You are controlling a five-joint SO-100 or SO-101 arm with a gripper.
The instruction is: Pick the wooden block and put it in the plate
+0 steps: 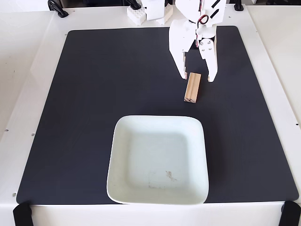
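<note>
- Fixed view, looking down on a white table (23,70) with a black mat (94,117) over most of it.
- Block (192,87) lies flat on the mat, right of centre, long axis running near-to-far and tilted slightly. Dark mark sits at its near end.
- Plate (122,188) rests on the mat at the near edge, just nearer than the block and a little left of it; the two are apart, with a strip of mat between.
- Plate holds nothing but a few faint smudges.
- Arm (195,19) comes in from the far edge, white, with red and black wires showing.
- Gripper (197,77) points down over the far end of the block, fingers spread.
- Left finger (182,68) is at the block's far-left corner; right finger (211,70) stands just right of the block. Contact cannot be told.
- White parts (148,14) sit at the far edge, left of the arm.
</note>
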